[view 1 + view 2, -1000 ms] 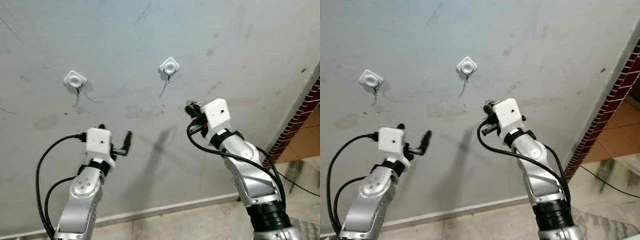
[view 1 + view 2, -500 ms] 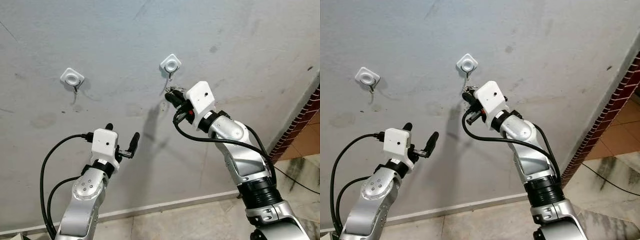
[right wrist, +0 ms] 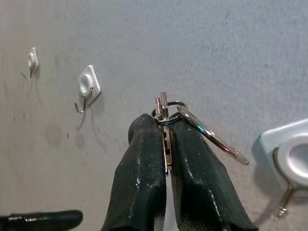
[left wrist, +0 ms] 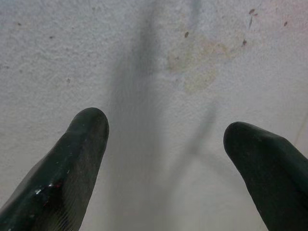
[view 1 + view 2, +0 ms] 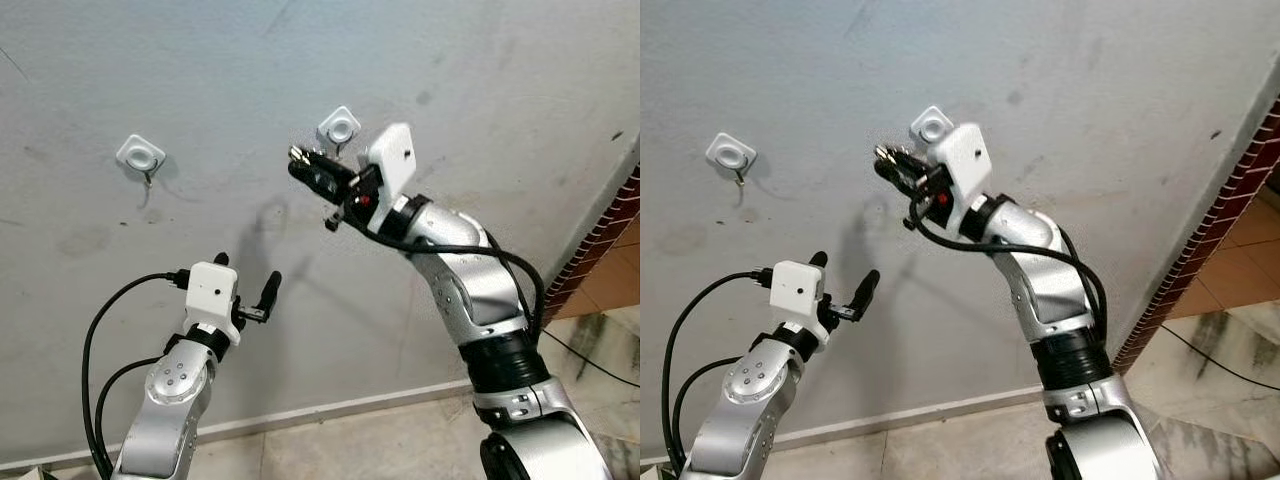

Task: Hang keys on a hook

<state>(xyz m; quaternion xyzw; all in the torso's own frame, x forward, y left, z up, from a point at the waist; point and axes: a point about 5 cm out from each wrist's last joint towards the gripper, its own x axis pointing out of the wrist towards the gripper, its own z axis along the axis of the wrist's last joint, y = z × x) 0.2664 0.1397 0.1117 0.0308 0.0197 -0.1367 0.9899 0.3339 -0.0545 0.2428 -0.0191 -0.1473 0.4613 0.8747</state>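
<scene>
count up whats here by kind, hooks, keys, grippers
hooks: 3, two on the left of the wall, one by the right gripper
key bunches: 1, keys on a ring
grippers: 2, left gripper open and empty, right gripper shut on the keys
total: 6

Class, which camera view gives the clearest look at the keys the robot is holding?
The right wrist view: the keys and their ring stick out between the right gripper fingers, close up, beside a wall hook. In the eye views the keys are just a small glint at the gripper's tip.
</scene>
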